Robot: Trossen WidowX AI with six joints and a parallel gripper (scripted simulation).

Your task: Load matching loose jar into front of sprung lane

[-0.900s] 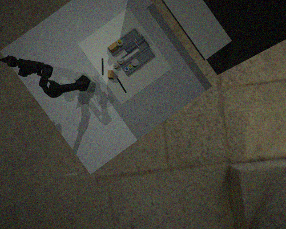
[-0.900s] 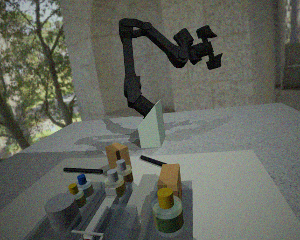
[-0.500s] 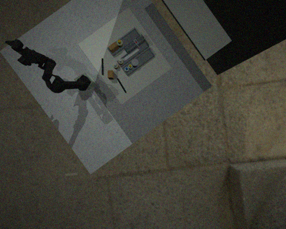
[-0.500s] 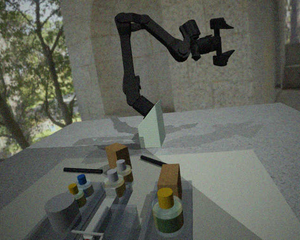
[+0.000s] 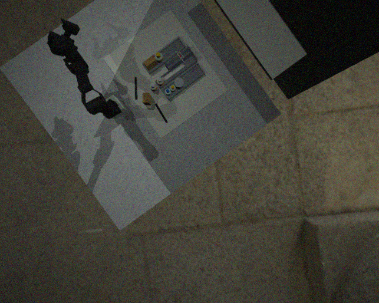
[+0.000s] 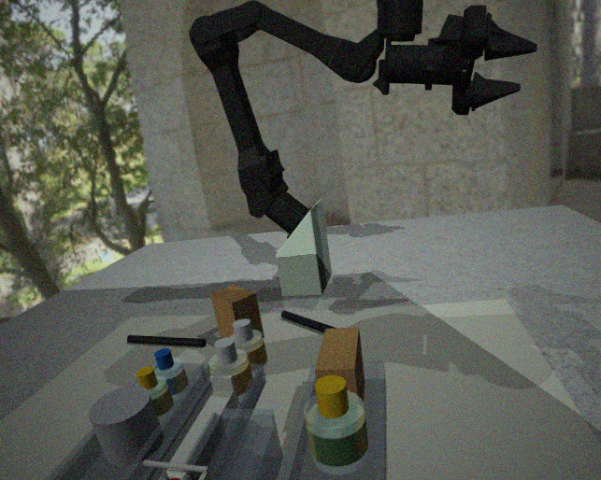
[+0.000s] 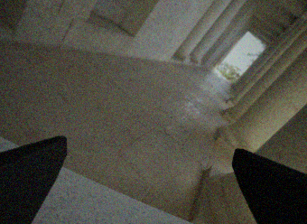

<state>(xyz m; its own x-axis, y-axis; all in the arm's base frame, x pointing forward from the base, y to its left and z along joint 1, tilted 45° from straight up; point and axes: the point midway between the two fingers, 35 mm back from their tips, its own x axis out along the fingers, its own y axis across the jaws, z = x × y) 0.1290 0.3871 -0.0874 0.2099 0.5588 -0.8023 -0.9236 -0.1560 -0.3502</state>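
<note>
Black robot arm (image 5: 82, 69) (image 6: 244, 103) raised above the tabletop, away from the tray (image 5: 199, 72)

Its gripper (image 5: 69, 27) (image 6: 528, 66) (image 7: 152, 151) has fingers spread, pinching nothing; two white-capped jars, one (image 5: 159, 82) (image 6: 230, 366) nearer, one (image 5: 153, 87) (image 6: 250, 341) farther, stand at the tray's arm-side edge.

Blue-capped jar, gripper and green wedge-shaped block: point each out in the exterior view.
blue-capped jar (image 6: 163, 359): exterior view, on its cap
gripper (image 6: 528, 67): exterior view, midway between its fingertips
green wedge-shaped block (image 6: 299, 275): exterior view, on its front face
</note>
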